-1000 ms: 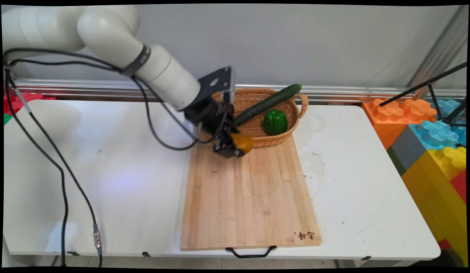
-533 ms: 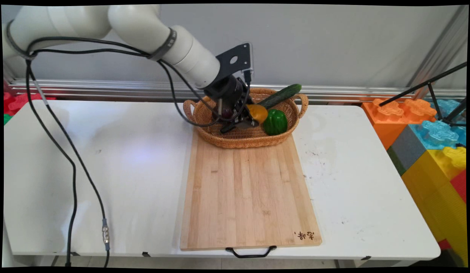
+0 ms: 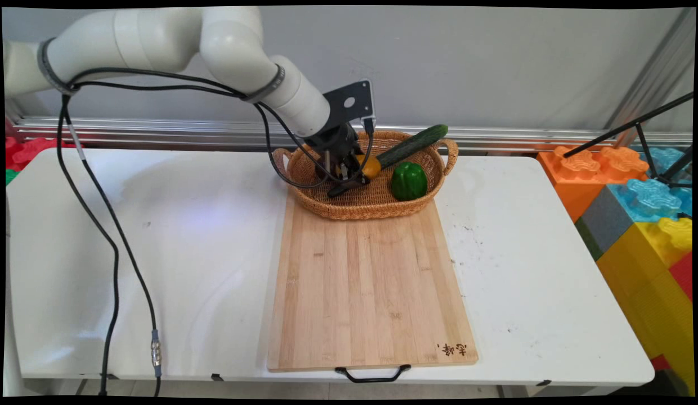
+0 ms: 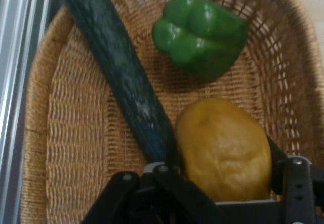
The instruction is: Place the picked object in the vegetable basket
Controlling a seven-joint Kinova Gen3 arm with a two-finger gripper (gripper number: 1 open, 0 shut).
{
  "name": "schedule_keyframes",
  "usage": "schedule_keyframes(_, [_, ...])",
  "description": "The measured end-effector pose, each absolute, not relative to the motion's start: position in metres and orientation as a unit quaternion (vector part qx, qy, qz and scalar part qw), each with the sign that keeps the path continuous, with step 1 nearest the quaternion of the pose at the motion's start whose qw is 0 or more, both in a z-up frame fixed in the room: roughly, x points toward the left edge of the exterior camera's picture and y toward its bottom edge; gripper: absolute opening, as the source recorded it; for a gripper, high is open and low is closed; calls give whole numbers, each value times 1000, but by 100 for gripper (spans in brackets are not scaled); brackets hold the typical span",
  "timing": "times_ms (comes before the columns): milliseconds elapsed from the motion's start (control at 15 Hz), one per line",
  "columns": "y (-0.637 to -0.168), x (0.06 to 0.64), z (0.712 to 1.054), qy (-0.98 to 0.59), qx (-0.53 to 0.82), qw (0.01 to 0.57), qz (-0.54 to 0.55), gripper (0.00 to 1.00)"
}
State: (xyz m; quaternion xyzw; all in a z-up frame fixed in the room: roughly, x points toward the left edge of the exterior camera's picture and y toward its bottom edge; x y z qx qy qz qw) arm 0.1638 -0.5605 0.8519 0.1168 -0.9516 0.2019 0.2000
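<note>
While my jaws (image 4: pixel 223 155) clamp the yellow potato (image 4: pixel 223 148) inside the wicker basket (image 3: pixel 326 205), it is not released; the cucumber (image 4: pixel 121 77) lies beside them, the green pepper (image 4: pixel 200 34) just beyond.

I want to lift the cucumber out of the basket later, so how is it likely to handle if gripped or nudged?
The cucumber looks long and round, so it would probably roll if nudged. One end rests on the basket rim, so gripped off-centre it may pivot or tip. Its skin looks smooth, perhaps slippery for the claw, now shut on the yellow potato.
</note>
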Motion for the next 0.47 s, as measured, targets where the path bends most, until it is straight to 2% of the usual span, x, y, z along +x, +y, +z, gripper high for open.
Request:
schedule_keyframes(267, [-566,162,841,-954,128,187,197,0])
schedule_keyframes(333, [-566,160,838,-955,129,185,194,100])
schedule_keyframes(467, [-567,156,837,-954,132,187,192,100])
